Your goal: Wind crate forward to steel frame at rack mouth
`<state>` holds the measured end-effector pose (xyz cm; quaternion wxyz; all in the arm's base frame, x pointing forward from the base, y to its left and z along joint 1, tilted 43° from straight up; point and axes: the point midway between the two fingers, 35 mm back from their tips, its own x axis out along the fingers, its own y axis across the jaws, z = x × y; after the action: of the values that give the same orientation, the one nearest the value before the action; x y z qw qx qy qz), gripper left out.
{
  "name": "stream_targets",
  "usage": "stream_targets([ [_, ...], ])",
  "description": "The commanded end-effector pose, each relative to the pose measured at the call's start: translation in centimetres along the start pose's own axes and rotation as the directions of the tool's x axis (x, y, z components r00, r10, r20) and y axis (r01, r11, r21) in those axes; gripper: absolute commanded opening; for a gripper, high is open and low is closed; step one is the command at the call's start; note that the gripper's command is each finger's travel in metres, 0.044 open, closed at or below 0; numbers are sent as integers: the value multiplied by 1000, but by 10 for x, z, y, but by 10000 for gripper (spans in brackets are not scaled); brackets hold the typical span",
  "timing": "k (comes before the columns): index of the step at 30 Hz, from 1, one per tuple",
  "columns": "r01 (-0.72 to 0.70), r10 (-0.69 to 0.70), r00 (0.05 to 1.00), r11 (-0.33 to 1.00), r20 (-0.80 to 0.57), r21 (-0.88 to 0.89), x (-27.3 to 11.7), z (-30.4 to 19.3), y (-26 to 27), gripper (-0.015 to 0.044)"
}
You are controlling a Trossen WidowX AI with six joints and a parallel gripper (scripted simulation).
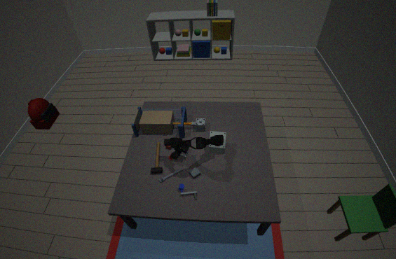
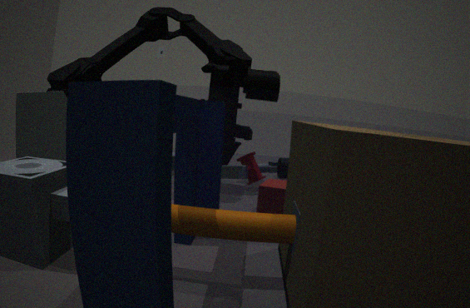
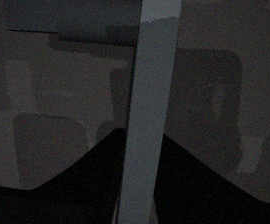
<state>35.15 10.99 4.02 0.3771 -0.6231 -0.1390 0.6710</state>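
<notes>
My gripper (image 1: 181,155) (image 2: 226,161) (image 3: 136,139) points down over the bench and is shut on a flat grey bar (image 3: 153,85). The bar seems to belong to the handle whose tilted red knob (image 2: 251,168) shows beside the fingers. The crate (image 1: 156,118) (image 2: 383,216) sits flat, apart from the blue frame (image 1: 182,122) (image 2: 121,187). An orange rod (image 1: 187,123) (image 2: 238,225) runs from it to the winch (image 1: 200,123) (image 2: 26,212), which has a round hole on top. The clear panels cannot be made out.
A hammer (image 1: 158,154), a wrench (image 1: 170,176), a small grey block (image 1: 195,173) and a grey cranked tool (image 1: 188,192) with a blue knob (image 1: 181,187) lie on the bench. A red block (image 2: 273,196) stands near the knob. Another blue frame (image 1: 137,122) stands behind the crate.
</notes>
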Motion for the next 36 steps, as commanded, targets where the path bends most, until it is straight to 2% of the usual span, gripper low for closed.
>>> stream_targets([
  [1, 0, 0, 1000, 1000, -29, -4, -56, -9, 0, 0],
  [3, -1, 1, 1000, 1000, -28, -3, -88, -7, 0, 0],
  [8, 5, -5, 1000, 1000, -25, -2, -138, 4, 1, 0],
  [24, 6, -6, 1000, 1000, -17, 11, -137, 4, 2, 0],
  [30, -3, 16, 999, 964, -46, 266, -144, -12, 34, 0],
  [36, 2, 41, 997, 846, -69, 533, -151, -25, 72, 0],
])
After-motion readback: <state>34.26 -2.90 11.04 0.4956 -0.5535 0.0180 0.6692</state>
